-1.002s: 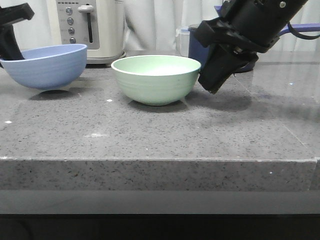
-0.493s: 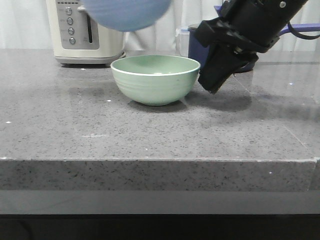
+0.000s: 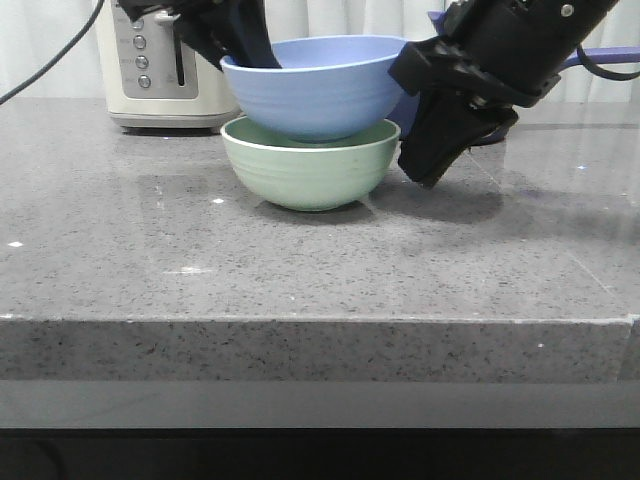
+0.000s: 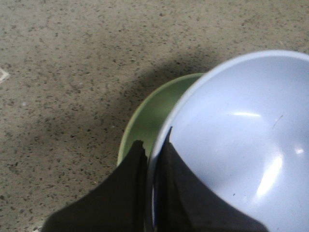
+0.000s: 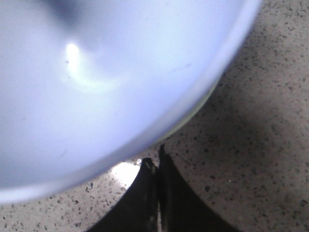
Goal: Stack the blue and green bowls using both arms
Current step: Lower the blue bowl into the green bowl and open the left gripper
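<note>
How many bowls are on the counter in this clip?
2: the green bowl sits on the counter mid-table, and the blue bowl rests in it, its rim pinched by the left gripper. No others show.

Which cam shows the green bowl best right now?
Front view: the green bowl shows its whole side, with the blue bowl in it. Left wrist view shows just a rim crescent; right wrist view only a thin edge.

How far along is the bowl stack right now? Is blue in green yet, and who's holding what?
Done: the blue bowl has been carried over and sits in the mouth of the green bowl, which rests on the countertop. In hand: the left gripper is pinched on the blue bowl's rim. The right gripper is shut and empty beside the bowls. Left: release the blue bowl and withdraw; whether it is fully seated is hard to tell.
</note>
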`<state>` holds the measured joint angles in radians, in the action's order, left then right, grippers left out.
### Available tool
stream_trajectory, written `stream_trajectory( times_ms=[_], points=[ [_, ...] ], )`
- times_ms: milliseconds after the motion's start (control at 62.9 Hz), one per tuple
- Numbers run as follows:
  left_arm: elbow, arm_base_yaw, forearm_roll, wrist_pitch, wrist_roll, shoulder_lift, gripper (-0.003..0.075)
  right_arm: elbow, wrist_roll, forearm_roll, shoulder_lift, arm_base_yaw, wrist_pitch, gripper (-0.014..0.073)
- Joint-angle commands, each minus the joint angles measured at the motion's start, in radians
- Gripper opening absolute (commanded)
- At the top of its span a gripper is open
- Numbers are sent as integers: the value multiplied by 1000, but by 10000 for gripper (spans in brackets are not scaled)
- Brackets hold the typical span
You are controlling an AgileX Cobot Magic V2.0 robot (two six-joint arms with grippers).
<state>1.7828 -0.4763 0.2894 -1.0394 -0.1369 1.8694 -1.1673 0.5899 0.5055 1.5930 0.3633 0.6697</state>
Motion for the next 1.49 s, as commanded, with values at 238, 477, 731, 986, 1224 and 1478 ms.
stream_trajectory(
  times_ms=[238,477,731,986,1224,1478],
  points=[
    [33,-6,-6,46,15,-51,-20,-25,8,24,-38,-1,-32,-63],
    [33,-6,-23,46,15,-51,-20,-25,8,24,-38,-1,-32,-63],
    [33,-6,-21,48,15,-51,77,-25,8,24,-38,-1,-32,-63],
    [33,-6,-11,40,18,-51,392,-25,8,24,-38,-1,-32,-63],
    [33,-6,-7,28,26,-76,410,-25,8,24,-38,-1,-32,-63],
    [24,-4,-77,-4,34,-219,409,-25,8,24,-38,-1,-32,-63]
  ],
)
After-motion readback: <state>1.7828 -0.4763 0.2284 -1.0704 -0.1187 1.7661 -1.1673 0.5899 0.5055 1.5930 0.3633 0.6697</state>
